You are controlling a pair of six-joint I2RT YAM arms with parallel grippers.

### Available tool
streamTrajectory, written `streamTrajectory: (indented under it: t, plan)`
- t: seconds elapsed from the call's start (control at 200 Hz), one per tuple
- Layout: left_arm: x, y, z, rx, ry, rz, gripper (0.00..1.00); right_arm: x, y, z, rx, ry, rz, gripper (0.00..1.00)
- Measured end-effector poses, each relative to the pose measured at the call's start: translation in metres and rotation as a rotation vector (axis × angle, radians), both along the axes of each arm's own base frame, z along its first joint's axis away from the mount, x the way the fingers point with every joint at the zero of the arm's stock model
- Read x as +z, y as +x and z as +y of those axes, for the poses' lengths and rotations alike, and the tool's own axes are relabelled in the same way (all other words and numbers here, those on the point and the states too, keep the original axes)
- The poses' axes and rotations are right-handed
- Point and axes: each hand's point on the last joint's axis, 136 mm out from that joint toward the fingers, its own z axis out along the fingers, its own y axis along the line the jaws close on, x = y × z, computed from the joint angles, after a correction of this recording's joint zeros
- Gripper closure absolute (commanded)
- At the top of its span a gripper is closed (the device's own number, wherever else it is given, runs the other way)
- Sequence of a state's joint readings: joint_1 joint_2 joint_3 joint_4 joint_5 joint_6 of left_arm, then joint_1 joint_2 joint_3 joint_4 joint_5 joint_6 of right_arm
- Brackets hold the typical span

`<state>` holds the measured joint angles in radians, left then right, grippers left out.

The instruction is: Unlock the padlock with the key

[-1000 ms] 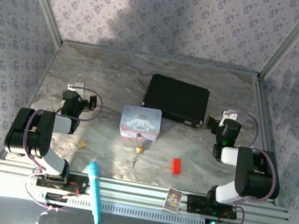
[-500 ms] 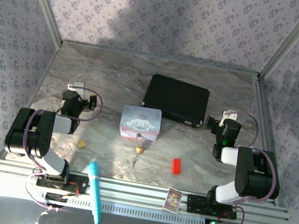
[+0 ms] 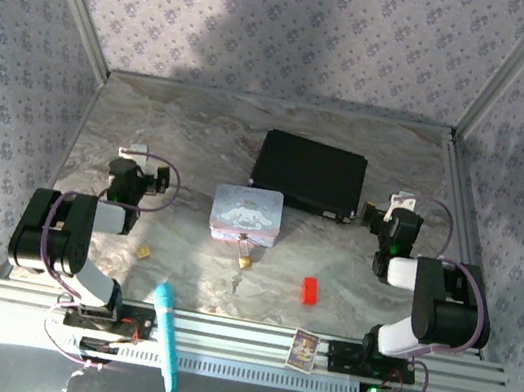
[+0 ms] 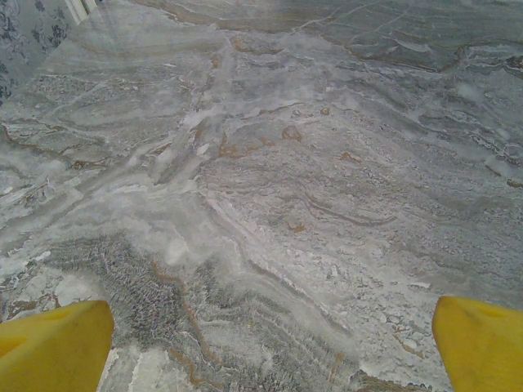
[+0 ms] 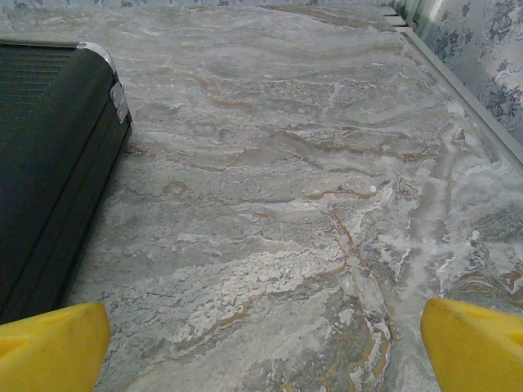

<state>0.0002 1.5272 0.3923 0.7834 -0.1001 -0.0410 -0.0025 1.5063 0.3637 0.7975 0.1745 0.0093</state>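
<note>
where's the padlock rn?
Top view: the padlock sits near the centre, just in front of the tin's near edge, with the red block to its right.

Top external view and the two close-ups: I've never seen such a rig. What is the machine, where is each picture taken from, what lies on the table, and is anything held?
These are two robot arms bolted at the near edge of a marble-patterned table. The wide picture looks down from above and behind them; the other two come from cameras on the wrists, with yellow fingertips at the bottom corners. The left gripper and right gripper are open and hold nothing. On the table lie a pastel tin, a tiny brass padlock just in front of it, a black case, a red block and a small tan piece.
</note>
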Motion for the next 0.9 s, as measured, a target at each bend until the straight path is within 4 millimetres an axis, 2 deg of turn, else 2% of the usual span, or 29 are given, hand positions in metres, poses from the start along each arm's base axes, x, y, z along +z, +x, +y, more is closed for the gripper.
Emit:
streamTrajectory:
  t: [0.36,0.49,0.56,0.62,0.725,0.9]
  plan:
    - [0.000,0.000,-0.001,-0.003,-0.001,-0.002,0.00,0.000,0.000,0.000,0.000,0.000,0.000,0.01]
    - [0.006,-0.001,-0.001,-0.003,-0.002,-0.028,0.00,0.001,0.000,-0.002,-0.005,0.000,0.009,0.01]
    - [0.013,-0.006,0.000,-0.001,-0.001,-0.038,0.00,0.008,-0.001,-0.002,-0.008,-0.001,0.012,0.01]
    - [0.028,-0.011,0.002,0.014,0.000,-0.060,0.00,0.021,-0.002,-0.003,-0.010,-0.001,-0.002,0.01]
    - [0.068,-0.018,0.007,0.057,-0.033,-0.136,0.00,0.057,-0.005,-0.002,-0.014,0.012,-0.056,0.01]
    - [0.136,-0.024,0.002,0.096,-0.237,-0.220,0.00,0.117,-0.011,0.001,-0.026,0.134,-0.104,0.01]
